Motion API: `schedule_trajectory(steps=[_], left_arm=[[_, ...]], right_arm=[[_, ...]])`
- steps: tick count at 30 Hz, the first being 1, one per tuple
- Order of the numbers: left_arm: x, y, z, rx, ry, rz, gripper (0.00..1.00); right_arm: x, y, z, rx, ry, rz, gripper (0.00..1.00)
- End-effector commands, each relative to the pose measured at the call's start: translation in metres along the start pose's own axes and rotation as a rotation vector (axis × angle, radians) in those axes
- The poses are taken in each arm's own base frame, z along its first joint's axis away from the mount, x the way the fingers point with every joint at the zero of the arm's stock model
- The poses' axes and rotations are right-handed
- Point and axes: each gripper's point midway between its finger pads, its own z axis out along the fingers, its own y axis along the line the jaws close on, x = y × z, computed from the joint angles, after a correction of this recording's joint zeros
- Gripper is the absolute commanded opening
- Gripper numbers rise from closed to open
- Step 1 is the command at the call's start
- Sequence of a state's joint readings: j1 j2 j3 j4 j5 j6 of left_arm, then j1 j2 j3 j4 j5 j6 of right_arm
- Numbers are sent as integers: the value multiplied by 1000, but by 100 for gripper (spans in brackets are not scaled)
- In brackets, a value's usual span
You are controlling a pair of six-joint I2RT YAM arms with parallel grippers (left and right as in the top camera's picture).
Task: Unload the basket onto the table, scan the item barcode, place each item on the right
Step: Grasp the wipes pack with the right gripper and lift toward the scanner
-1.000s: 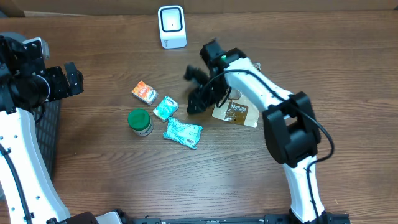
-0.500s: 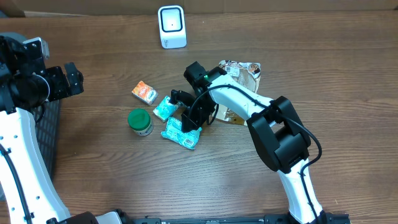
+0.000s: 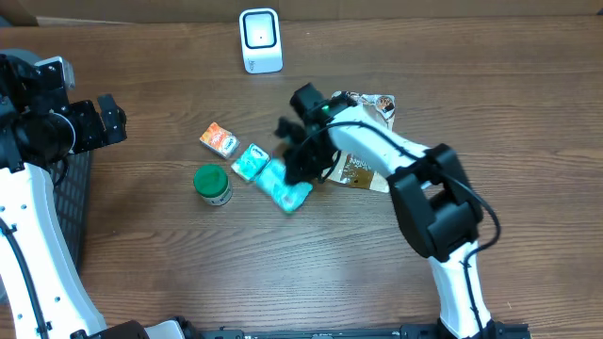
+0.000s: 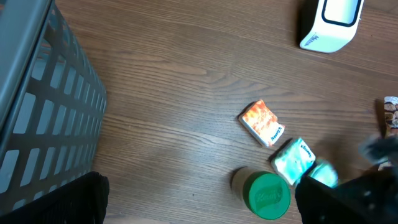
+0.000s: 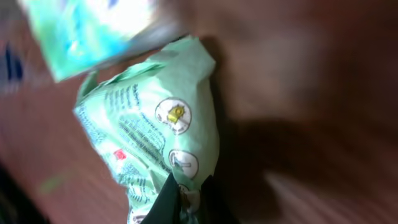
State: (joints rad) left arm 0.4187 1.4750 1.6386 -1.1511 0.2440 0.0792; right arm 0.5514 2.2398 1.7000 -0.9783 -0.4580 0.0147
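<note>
- The bench (image 3: 188,273) carries a loose cluster of small goods at its middle. They lie well apart from the far edge, so each one must be carried off to be read.
- A grey basket (image 4: 37,112) sits at the left edge beside the left arm, probably as the drop point for goods once read.
- The scanner (image 3: 260,40) stands upright at the far edge with its window facing the cluster. A barcode therefore has to be lifted and turned toward it.
- The left gripper (image 3: 113,121) hangs over the left edge with its jaws spread wide and nothing between them, clear of the working area.
- The right gripper (image 3: 300,162) reaches into the cluster, jaws pinched tight on one end of the green packet (image 3: 285,191). An end seam gives thin, flat material to clamp.
- That packet droops from the pinch toward the bench. In the blurred wrist view, its printed face (image 5: 149,143) takes up the left-centre part of the frame and no barcode can be made out.
- A brown pouch (image 3: 363,171) lies flat under the right arm.
- A green-lidded jar (image 3: 213,184) stands near the packet.
- A teal box (image 3: 250,162) lies just beside the packet, and an orange box (image 3: 219,139) a little farther off.
</note>
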Motion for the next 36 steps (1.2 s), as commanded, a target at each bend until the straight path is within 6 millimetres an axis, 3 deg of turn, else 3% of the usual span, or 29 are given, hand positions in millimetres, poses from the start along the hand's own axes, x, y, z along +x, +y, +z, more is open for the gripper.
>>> schedule_trajectory(steps=[1,5,10,16,22,26,31,34,36], left_arm=[[0,-2,2,13,2,16,100],[0,-2,2,13,2,16,100],[0,-2,2,13,2,16,100],[0,-2,2,13,2,16,100],[0,-2,2,13,2,16,100],[0,-2,2,13,3,16,99],[0,-2,2,13,2,16,100],[0,-2,2,13,3,16,99],[0,-2,2,13,2,16,100]], right_arm=[[-23,-3,-64,128,-195,202,4],[-31,-2,-95,167,-305,352,4],[-37,29,-144,94,-427,324,4],[-28,58,-208,53,-564,266,4],[-14,66,-257,13,-666,309,4],[-8,73,-273,-25,-691,296,4],[-9,73,-275,-16,-699,269,4],[-21,64,-282,43,-765,263,4],[-41,56,-289,110,-850,233,4]])
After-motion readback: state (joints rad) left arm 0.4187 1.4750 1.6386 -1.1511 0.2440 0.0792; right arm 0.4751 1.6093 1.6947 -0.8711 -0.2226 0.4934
